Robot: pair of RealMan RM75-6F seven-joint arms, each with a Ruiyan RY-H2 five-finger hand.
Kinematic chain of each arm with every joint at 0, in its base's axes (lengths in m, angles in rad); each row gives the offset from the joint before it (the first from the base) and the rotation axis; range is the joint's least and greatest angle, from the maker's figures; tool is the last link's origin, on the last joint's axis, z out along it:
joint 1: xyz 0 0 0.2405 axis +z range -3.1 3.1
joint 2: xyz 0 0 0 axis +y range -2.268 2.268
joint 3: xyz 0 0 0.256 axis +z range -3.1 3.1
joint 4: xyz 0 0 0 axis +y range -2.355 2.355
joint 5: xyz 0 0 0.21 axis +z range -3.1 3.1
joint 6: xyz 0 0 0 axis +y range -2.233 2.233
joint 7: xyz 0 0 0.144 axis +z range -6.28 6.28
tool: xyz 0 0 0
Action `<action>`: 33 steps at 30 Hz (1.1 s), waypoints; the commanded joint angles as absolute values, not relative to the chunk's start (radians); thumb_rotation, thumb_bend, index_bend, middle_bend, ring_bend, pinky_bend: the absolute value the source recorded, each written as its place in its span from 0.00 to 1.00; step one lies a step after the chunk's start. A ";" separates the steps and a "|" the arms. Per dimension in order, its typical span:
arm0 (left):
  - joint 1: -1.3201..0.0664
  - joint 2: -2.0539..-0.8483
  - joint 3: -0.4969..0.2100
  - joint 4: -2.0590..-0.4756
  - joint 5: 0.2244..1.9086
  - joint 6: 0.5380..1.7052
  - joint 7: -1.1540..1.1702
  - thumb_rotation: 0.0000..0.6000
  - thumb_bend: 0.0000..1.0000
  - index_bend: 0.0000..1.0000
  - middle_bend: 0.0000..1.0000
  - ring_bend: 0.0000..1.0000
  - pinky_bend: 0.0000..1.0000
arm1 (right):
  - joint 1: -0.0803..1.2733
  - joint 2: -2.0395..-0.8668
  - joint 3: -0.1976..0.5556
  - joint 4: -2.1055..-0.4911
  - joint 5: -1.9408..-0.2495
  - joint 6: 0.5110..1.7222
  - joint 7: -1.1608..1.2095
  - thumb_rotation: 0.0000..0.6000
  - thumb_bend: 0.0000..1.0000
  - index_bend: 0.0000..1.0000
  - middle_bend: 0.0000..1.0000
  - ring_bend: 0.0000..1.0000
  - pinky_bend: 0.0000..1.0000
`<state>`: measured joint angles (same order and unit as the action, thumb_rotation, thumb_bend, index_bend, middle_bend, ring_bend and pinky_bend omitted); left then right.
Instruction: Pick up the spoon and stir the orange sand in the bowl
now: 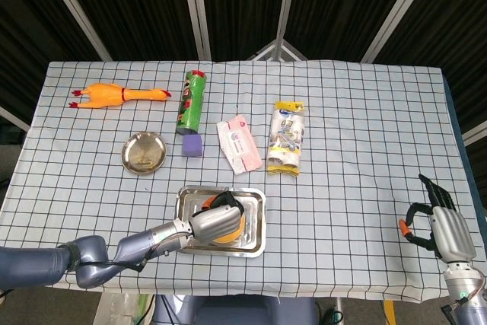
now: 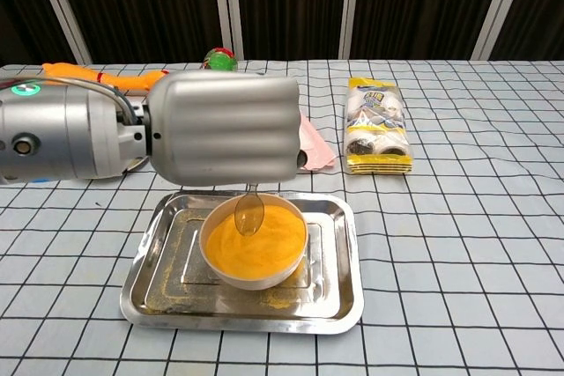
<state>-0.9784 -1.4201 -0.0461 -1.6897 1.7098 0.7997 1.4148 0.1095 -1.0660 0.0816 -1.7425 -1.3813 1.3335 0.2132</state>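
Observation:
A cream bowl (image 2: 254,253) filled with orange sand (image 2: 264,239) stands in a steel tray (image 2: 339,292), near the table's front edge. My left hand (image 2: 222,129) hovers over the bowl and grips a spoon (image 2: 249,213) that hangs down with its tip at the sand's surface. In the head view the left hand (image 1: 217,222) covers most of the bowl (image 1: 232,230). My right hand (image 1: 441,230) hangs at the far right over the table's corner, fingers apart and holding nothing.
Behind the tray lie a pink packet (image 1: 240,144), a yellow snack pack (image 1: 286,138), a purple block (image 1: 192,145), a green can (image 1: 192,101), a small metal dish (image 1: 144,152) and a rubber chicken (image 1: 118,95).

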 commanded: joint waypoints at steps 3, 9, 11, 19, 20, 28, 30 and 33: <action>-0.960 -1.421 -0.077 -1.686 1.694 0.852 1.382 1.00 0.79 0.80 1.00 1.00 1.00 | 0.109 -1.065 0.083 -1.744 -1.378 1.333 0.215 1.00 0.43 0.00 0.00 0.00 0.00; -0.971 -1.392 -0.023 -1.682 1.745 0.795 1.393 1.00 0.79 0.80 1.00 1.00 1.00 | 0.109 -1.066 0.083 -1.744 -1.378 1.333 0.212 1.00 0.43 0.00 0.00 0.00 0.00; -0.952 -1.403 -0.034 -1.672 1.734 0.830 1.376 1.00 0.79 0.80 1.00 1.00 1.00 | 0.108 -1.064 0.083 -1.744 -1.378 1.334 0.214 1.00 0.43 0.00 0.00 0.00 0.00; -0.858 -1.460 -0.091 -1.657 1.628 0.972 1.328 1.00 0.79 0.80 1.00 1.00 1.00 | 0.108 -1.064 0.082 -1.744 -1.377 1.332 0.215 1.00 0.43 0.00 0.00 0.00 0.00; -0.841 -1.471 -0.095 -1.651 1.607 0.992 1.322 1.00 0.79 0.80 1.00 1.00 1.00 | 0.108 -1.064 0.083 -1.744 -1.377 1.332 0.217 1.00 0.43 0.00 0.00 0.00 0.00; -0.730 -1.517 -0.151 -1.598 1.433 1.137 1.260 1.00 0.79 0.80 1.00 0.99 1.00 | 0.108 -1.062 0.082 -1.745 -1.375 1.329 0.222 1.00 0.43 0.00 0.00 0.00 0.00; -0.712 -1.516 -0.168 -1.582 1.386 1.157 1.241 1.00 0.79 0.80 1.00 0.99 1.00 | 0.108 -1.061 0.082 -1.746 -1.375 1.328 0.221 1.00 0.43 0.00 0.00 0.00 0.00; -0.693 -1.515 -0.187 -1.558 1.329 1.174 1.217 1.00 0.79 0.80 1.00 0.99 1.00 | 0.107 -1.061 0.081 -1.748 -1.378 1.329 0.221 1.00 0.43 0.00 0.00 0.00 0.00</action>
<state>-0.7122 -1.5131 -0.1682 -1.5787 1.3628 1.1567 1.2382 0.1073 -1.0611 0.0807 -1.7479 -1.3780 1.3292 0.2210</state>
